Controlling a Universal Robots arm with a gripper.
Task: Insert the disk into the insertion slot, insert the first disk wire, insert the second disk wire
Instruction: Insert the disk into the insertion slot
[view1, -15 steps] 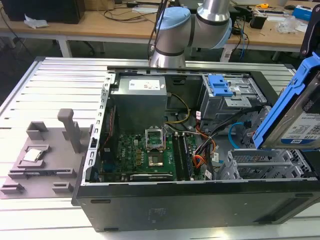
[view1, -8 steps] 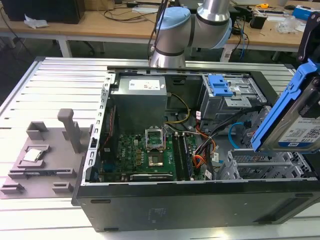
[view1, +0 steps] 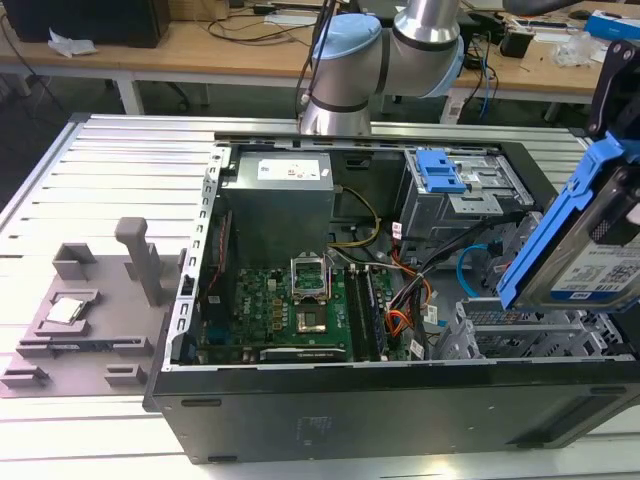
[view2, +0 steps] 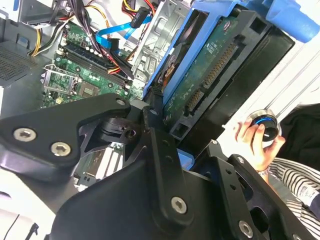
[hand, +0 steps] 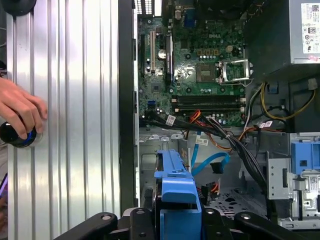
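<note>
Where the black claw (hand: 178, 220) grips, the flat blue-framed disk (view1: 598, 245) hangs tilted.

readable text: "DELL" on the motherboard | disk (view1: 600, 255): label illegible | power supply (view1: 290, 170): label illegible | motherboard (hand: 200, 65): other print illegible

The disk (view1: 598, 245) above the insertion slot (view1: 500, 335), slot in the computer case (view1: 350, 410), motherboard (view1: 262, 300) toward the exterior view's left

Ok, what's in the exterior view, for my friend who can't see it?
A flat silver hard drive in a bright blue plastic carrier hangs tilted at the exterior view's right, above a silver perforated sheet-metal cage inside an open black computer case. A green circuit board lies inside, and a silver-and-blue robot arm rises behind.
</note>
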